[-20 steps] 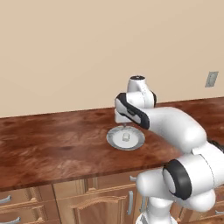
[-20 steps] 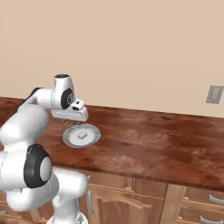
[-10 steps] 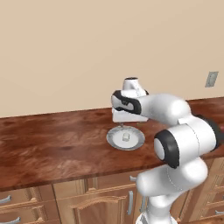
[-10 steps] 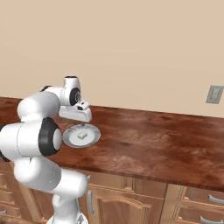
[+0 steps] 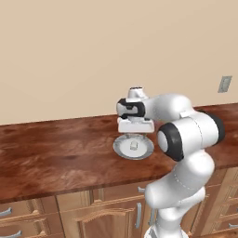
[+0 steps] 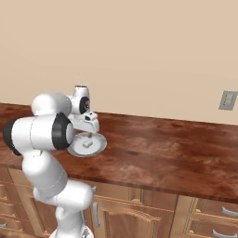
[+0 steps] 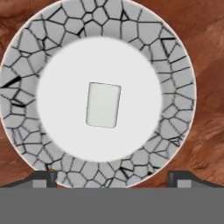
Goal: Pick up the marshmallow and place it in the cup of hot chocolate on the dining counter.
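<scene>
The plate [image 7: 175, 65] serves as the landmark: a round dish with a plain white centre and a rim patterned in grey cracked-mosaic shapes, lying flat on the dining counter [image 5: 56, 158]. The hand view looks straight down on it and gives what the base views cannot: the mosaic detail of the rim, and the marshmallow [image 7: 103, 105] as a pale, rounded-corner block lying at the very middle of the plate's white centre, its long side running up and down that picture. From the left base view the marshmallow [image 5: 134, 145] is a tiny pale lump at the plate's centre, and the plate [image 5: 122, 148] sits near the middle of the counter's depth, in front of the beige wall. That view and the right base view supply what the hand view lacks: the white arm bent over the counter with its hand directly above the plate [image 6: 98, 148], the wooden cabinet fronts below the counter edge, and a wall outlet [image 6: 228, 100] far to the plate's right. In the right base view the marshmallow [image 6: 86, 145] lies on the plate just below the hand. The gripper [image 7: 113, 177] hangs above the plate with its two dark tips spread wide, set beyond the marshmallow on either side; the jaws hold nothing and touch nothing.
</scene>
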Tool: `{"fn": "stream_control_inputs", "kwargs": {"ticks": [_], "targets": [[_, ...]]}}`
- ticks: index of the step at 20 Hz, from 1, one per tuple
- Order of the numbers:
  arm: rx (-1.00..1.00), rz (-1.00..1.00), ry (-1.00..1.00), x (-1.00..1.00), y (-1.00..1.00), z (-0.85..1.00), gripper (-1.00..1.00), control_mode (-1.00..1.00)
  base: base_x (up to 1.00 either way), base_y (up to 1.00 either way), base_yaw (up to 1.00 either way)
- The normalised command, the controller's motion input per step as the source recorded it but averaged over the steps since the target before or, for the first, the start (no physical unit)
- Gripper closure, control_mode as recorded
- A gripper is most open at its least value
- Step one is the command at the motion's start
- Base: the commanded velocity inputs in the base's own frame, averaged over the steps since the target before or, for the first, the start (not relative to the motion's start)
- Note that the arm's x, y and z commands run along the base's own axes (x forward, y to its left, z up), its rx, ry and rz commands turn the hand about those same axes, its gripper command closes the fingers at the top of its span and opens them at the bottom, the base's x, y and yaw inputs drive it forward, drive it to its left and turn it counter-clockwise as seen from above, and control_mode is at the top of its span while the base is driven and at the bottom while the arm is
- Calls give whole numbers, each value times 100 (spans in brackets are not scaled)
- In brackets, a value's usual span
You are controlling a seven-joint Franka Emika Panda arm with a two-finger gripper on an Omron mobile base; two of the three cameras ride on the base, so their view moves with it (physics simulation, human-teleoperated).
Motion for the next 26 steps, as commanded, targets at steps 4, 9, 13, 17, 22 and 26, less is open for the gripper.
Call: {"fn": "stream_control_inputs", "kwargs": {"ticks": [4, 9, 13, 17, 22, 26], "targets": [[-2, -8, 1, 17, 0, -45, -100, -100, 0, 0, 0], [0, -9, 3, 17, 0, -31, -100, -100, 0, 0, 0], [0, -6, 5, 14, 0, -20, -100, -100, 0, 0, 0], [0, -5, 6, 16, 0, -18, -100, -100, 0, 0, 0], [0, -3, 6, 14, 0, -18, -100, -100, 0, 0, 0], [0, -1, 3, 0, 0, -20, -100, -100, 0, 0, 0]]}}
